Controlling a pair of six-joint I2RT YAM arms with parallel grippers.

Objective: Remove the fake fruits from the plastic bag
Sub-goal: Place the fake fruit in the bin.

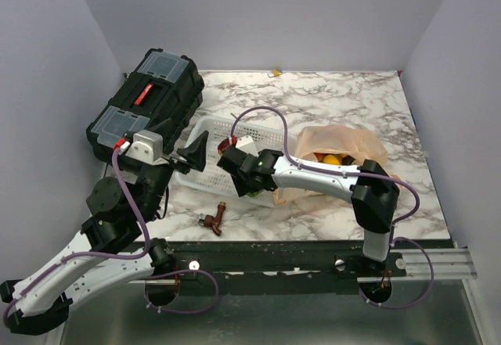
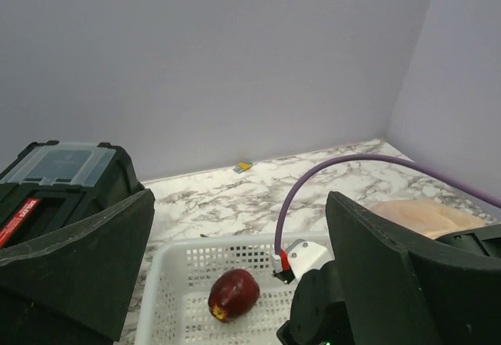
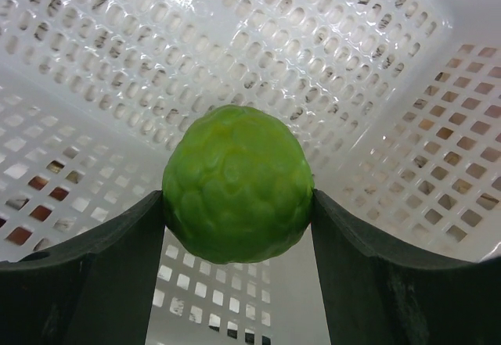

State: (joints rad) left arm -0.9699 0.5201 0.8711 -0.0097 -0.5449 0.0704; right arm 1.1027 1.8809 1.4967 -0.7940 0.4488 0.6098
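Observation:
In the right wrist view a bumpy green fake fruit [image 3: 235,185] sits between both fingers of my right gripper [image 3: 237,204], which is shut on it just above the floor of the white basket [image 3: 376,55]. From above, that gripper [image 1: 235,174] reaches into the basket [image 1: 205,130]. A red apple [image 2: 233,294] lies in the basket. The peach plastic bag [image 1: 344,138] lies to the right, with yellow and orange fruits [image 1: 332,158] showing at its mouth. My left gripper [image 1: 196,157] hangs open and holds nothing over the basket's left edge.
A black toolbox [image 1: 149,102] stands at the back left beside the basket. A small brown tap-shaped object [image 1: 213,220] lies near the table's front edge. A tiny yellow item [image 1: 275,72] rests by the back wall. Walls close in three sides.

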